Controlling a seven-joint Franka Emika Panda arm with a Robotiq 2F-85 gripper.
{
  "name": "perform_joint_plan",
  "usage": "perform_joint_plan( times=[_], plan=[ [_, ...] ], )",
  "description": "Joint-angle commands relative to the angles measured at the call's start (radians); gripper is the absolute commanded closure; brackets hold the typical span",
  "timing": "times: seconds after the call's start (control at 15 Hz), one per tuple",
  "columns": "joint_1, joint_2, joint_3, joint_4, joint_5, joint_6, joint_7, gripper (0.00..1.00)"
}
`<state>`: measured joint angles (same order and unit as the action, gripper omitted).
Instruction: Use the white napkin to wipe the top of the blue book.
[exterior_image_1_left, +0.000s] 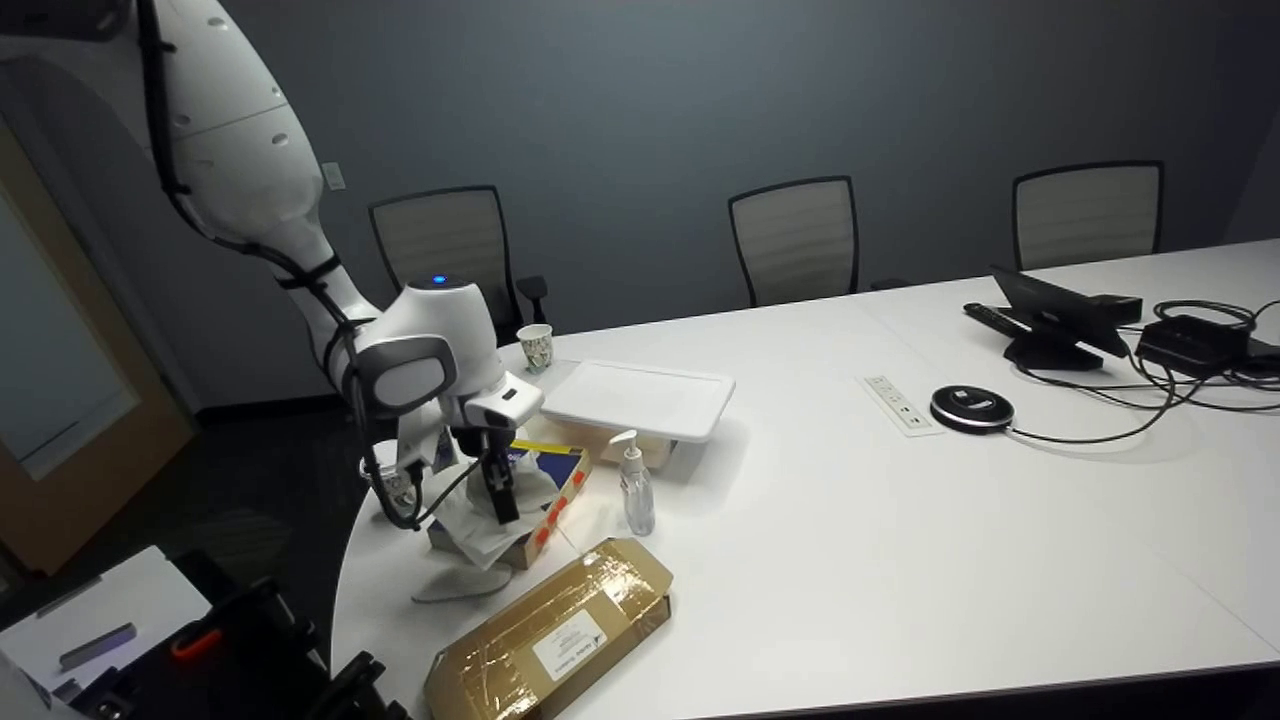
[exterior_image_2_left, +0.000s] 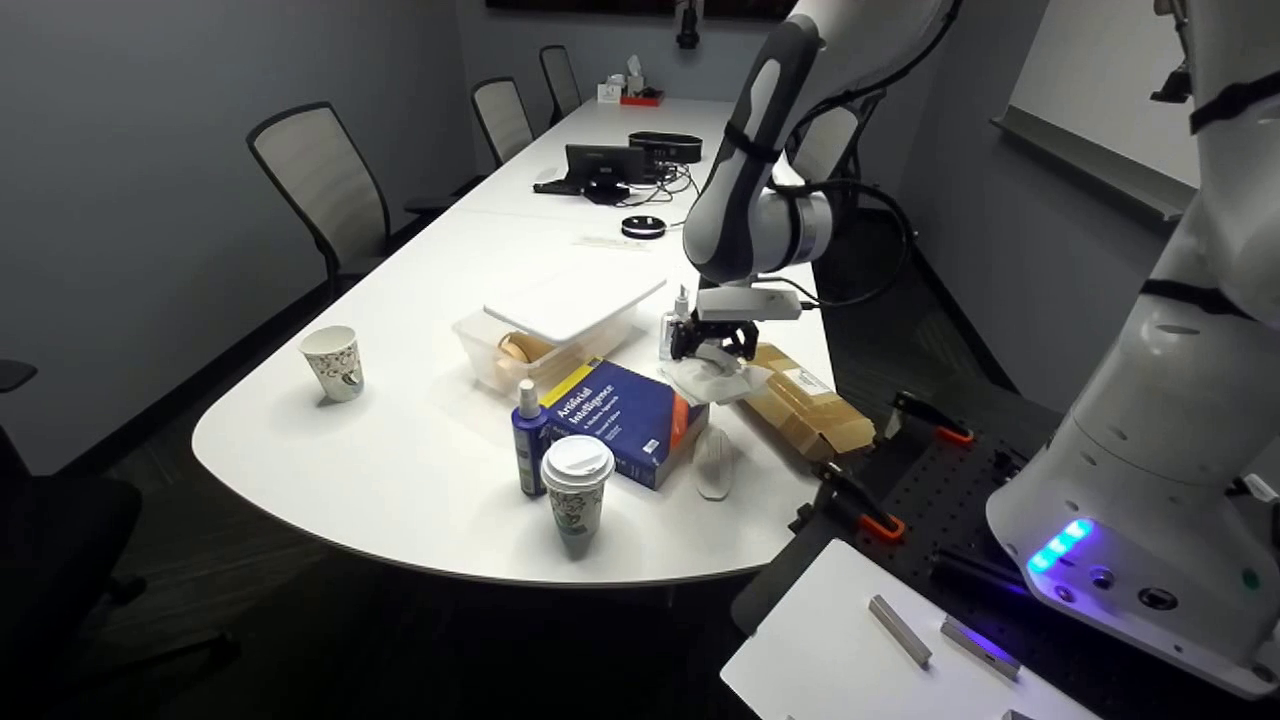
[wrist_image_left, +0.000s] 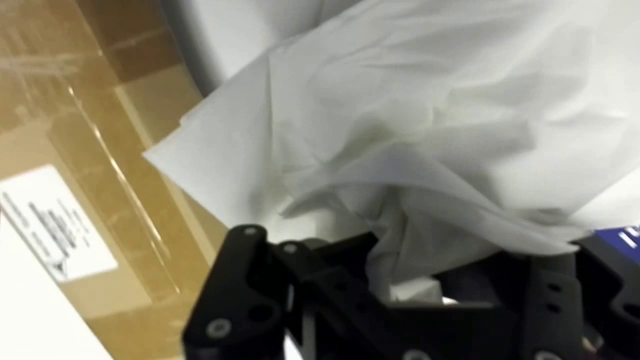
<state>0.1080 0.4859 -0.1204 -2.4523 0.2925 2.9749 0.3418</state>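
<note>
The blue book is thick and dark blue, with a yellow band and an orange-red mark. It lies flat on the table in both exterior views, and its edge shows at the right of the wrist view. My gripper is shut on the white napkin, bunched between its fingers. In both exterior views the gripper points down at one end of the book, and the loose napkin spreads below. I cannot tell how much of the napkin touches the cover.
A brown taped box lies beside the book. A hand pump bottle and a lidded plastic bin stand close by. A blue spray bottle and a lidded cup stand at the book's other side. A pale curved object lies near it.
</note>
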Motion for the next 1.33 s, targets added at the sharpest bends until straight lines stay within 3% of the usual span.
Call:
perform_joint_plan(
  times=[0.0, 0.2, 0.73, 1.27],
  plan=[
    [0.091, -0.032, -0.086, 0.055, -0.108, -0.022, 0.042, 1.00],
    [0.116, 0.029, -0.095, 0.154, -0.163, -0.012, 0.038, 1.00],
    [0.097, 0.343, 0.007, 0.469, -0.228, 0.024, -0.063, 1.00],
    [0.108, 0.537, 0.036, 0.649, -0.229, 0.017, -0.117, 1.00]
  ],
)
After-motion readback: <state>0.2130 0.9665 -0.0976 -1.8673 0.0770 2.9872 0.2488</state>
